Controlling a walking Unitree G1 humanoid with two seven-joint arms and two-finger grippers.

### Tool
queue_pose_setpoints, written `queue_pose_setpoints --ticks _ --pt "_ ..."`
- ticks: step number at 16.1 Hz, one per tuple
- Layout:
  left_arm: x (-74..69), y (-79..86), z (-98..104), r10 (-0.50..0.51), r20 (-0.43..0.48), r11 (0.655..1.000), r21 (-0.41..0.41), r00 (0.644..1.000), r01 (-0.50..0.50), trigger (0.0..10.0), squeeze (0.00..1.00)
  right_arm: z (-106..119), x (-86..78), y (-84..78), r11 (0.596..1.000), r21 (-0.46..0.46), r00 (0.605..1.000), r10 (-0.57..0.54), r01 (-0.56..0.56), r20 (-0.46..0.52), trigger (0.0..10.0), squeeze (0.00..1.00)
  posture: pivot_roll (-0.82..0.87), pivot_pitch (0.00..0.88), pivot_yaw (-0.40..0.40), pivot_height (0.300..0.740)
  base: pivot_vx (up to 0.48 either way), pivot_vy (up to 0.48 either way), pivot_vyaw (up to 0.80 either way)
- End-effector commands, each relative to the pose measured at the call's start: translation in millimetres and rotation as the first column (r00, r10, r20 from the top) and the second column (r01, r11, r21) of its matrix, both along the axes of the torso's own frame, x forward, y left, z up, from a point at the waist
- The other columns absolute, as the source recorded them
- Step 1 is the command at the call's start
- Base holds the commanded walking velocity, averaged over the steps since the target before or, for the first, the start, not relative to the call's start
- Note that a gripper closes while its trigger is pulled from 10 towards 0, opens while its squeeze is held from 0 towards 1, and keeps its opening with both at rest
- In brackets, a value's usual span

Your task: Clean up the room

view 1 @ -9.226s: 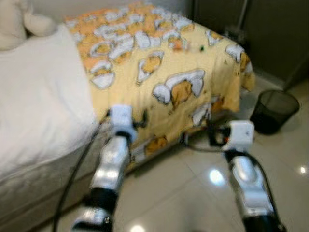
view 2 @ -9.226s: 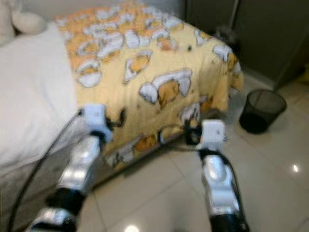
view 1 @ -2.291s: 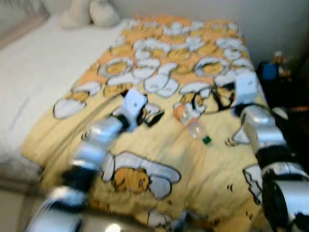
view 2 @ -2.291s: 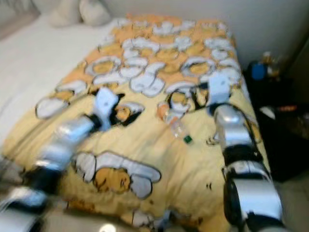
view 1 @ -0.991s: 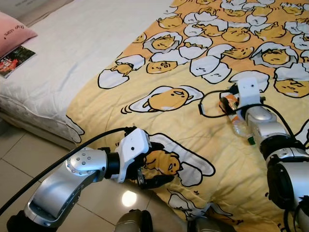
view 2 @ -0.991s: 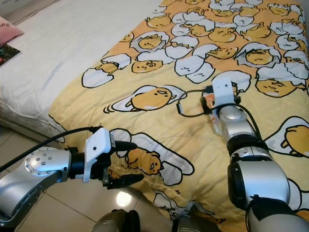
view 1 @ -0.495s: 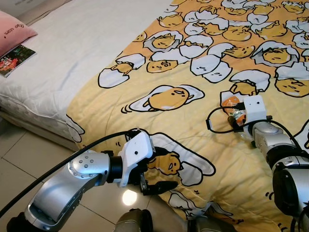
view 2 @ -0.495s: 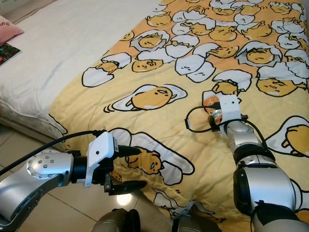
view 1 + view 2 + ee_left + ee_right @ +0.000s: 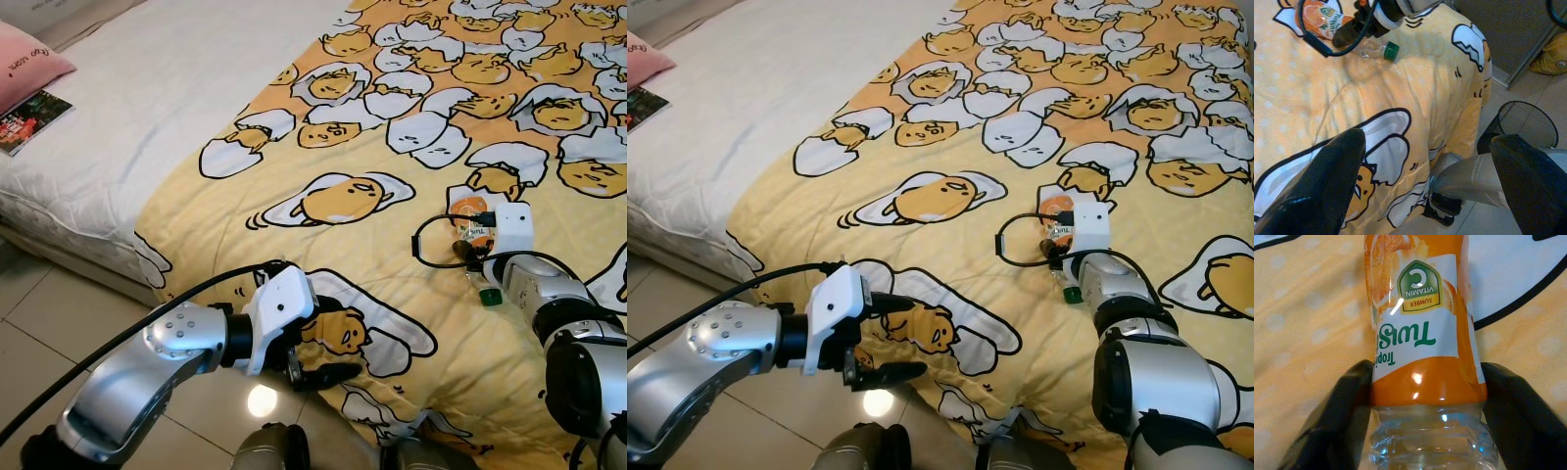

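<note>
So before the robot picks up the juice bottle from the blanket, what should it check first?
1. Right gripper has a finger on each side of the juice bottle: ok.
2. Fingers squeezed tight on the bottle: cannot tell; they sit against its sides, grip not proven.
3. Green cap on the bottle: ok, so no spill is likely.
4. Black cable looping beside the bottle stays free of it: cannot tell.
5. Left gripper out of the way: ok, open, raised at the edge of the yellow blanket.
6. Somewhere to drop it: ok, a black wire bin stands on the floor by the bed.
</note>
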State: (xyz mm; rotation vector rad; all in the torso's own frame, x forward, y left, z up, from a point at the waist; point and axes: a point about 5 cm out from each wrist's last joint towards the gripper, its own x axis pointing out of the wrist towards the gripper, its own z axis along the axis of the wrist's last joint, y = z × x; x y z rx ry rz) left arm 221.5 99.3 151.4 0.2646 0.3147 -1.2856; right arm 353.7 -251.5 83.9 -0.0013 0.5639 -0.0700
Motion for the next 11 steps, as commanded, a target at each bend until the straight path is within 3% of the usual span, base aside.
queue_pose_setpoints --ticks 1,4,7,8,9,11 --pt "1.8 -3.1 0 -0.006 0.018 1.0 0.002 1.0 0.006 10.0 0.0 -14 -7.3 4.7 0.999 0.035 0.999 0.007 -0.005 -0.054 0.0 0.0 0.09 0.113 0.074 0.74 0.0 0.0 0.0" --pt "3.4 -9.4 -1 -0.037 0.016 0.999 -0.005 0.999 0.037 10.0 0.0 -12 -6.6 3.0 1.0 0.027 0.999 0.001 0.0 -0.049 0.0 0.0 0.06 0.092 0.084 0.74 0.0 0.0 0.0" --pt "14.8 -16.9 -4 -0.041 0.037 0.999 -0.022 0.998 0.042 10.0 0.0 1 0.3 -1.3 0.999 0.024 0.999 -0.03 0.03 0.025 0.0 0.0 0.01 0.036 0.078 0.74 0.0 0.0 0.0" --pt "35.7 -20.0 -1 0.092 0.07 0.991 -0.108 0.993 -0.084 10.0 0.0 20 11.3 -0.4 1.0 -0.015 0.991 -0.013 0.016 0.131 0.0 0.0 -0.04 0.0 0.086 0.74 0.0 0.0 0.0" --pt "47.1 -20.5 -5 0.2 0.059 0.97 -0.152 0.978 -0.189 10.0 0.0 30 15.8 -1.4 0.999 -0.037 0.982 -0.013 0.02 0.19 0.0 0.0 -0.07 0.0 0.09 0.74 0.0 0.0 0.0" --pt "53.0 -24.0 -17 0.297 0.005 0.936 -0.2 0.955 -0.29 10.0 0.0 45 20.6 -1.9 0.998 -0.045 0.952 -0.019 0.034 0.306 0.0 0.0 -0.11 0.0 0.094 0.74 0.0 0.0 0.0"
